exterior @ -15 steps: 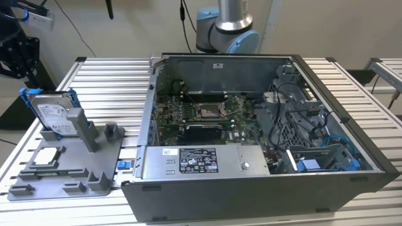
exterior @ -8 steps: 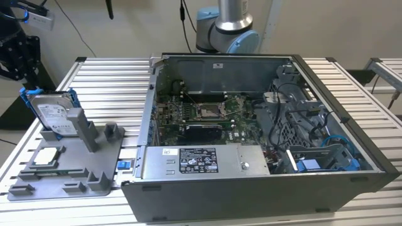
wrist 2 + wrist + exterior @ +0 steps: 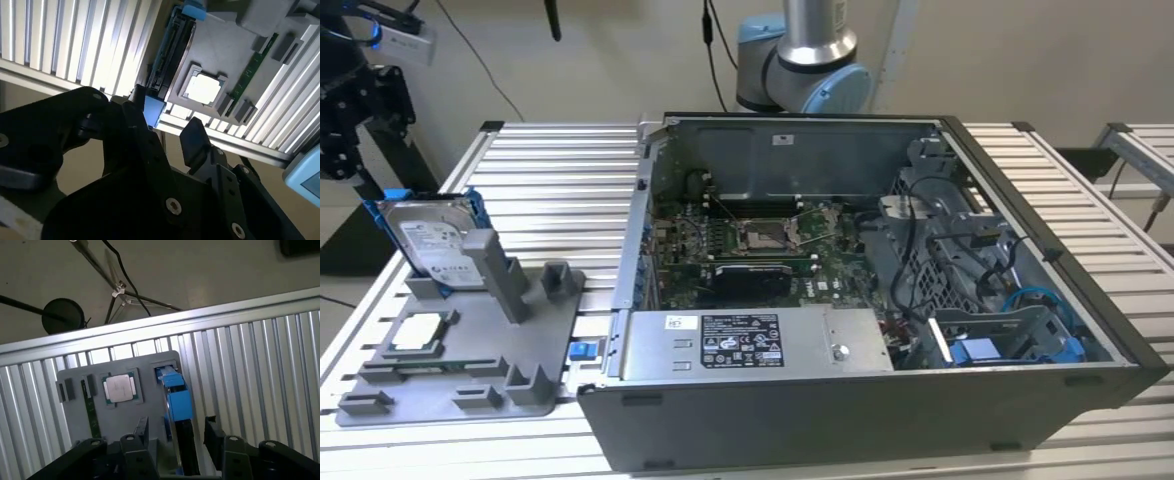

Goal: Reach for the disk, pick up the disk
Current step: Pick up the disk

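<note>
The disk (image 3: 431, 240) stands on edge in a slot of the grey holder tray (image 3: 520, 350) at the exterior view's left, its silver face and white label showing inside a blue bracket. My gripper's black body (image 3: 350, 120) hangs above it, off to the exterior view's left. In the first wrist view the disk (image 3: 178, 407) appears edge-on between my two fingers, and the gripper (image 3: 178, 432) is open and apart from it. The second wrist view also shows the gripper (image 3: 165, 122) open, with the disk (image 3: 171, 52) beyond its fingertips.
A small silver square chip (image 3: 420, 332) lies flat in the tray beside the disk. An open computer case (image 3: 854, 300) takes up the middle of the ribbed metal table (image 3: 547, 170). The table edge runs close to the tray.
</note>
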`<move>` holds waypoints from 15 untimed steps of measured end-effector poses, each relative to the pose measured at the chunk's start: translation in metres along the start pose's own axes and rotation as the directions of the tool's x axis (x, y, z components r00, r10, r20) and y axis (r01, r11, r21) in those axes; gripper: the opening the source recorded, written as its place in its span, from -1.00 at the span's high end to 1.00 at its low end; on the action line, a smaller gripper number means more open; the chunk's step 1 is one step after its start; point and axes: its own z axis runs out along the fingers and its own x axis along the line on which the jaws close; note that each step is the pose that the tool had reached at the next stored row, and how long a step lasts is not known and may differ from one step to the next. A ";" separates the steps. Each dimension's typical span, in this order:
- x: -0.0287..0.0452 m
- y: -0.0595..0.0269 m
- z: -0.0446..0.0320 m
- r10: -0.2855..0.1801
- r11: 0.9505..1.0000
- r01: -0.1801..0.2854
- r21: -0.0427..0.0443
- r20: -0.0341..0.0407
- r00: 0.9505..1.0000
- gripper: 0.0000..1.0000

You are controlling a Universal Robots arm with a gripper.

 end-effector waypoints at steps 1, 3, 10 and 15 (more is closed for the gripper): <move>0.0000 0.0000 0.0001 0.000 1.000 0.000 0.000 0.000 1.000 -1.00; 0.0000 0.0000 0.0006 -0.001 1.000 0.001 0.000 0.000 1.000 -1.00; -0.0022 0.0005 0.0097 -0.033 0.999 0.033 0.004 0.002 0.999 -1.00; -0.0065 0.0015 0.0176 -0.056 0.998 0.056 0.006 0.002 0.998 -1.00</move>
